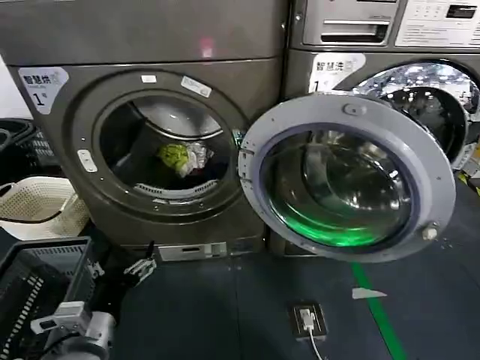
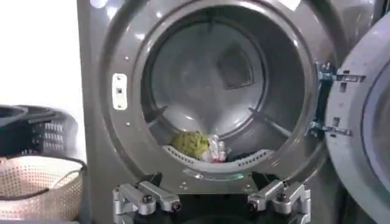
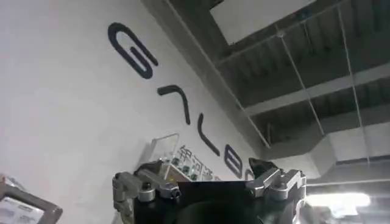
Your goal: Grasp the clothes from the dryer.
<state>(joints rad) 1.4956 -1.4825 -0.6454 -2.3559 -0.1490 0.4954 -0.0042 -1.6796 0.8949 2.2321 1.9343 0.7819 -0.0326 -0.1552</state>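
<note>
Inside, the clothes (image 1: 182, 157), a crumpled yellow-green bundle with a white-grey piece, lie at the bottom front of the smooth metal drum of the dryer (image 1: 142, 97), a dark grey machine with a round porthole. Its silver-rimmed glass door (image 1: 346, 176) stands swung wide to the right. The left gripper (image 2: 211, 204) hangs low before the opening, its metal fingers (image 2: 146, 198) spread apart and empty. The right gripper (image 3: 207, 182) points up at a lettered white wall (image 3: 67, 109), fingers apart. A woven cream basket (image 1: 37, 206) sits at left.
</note>
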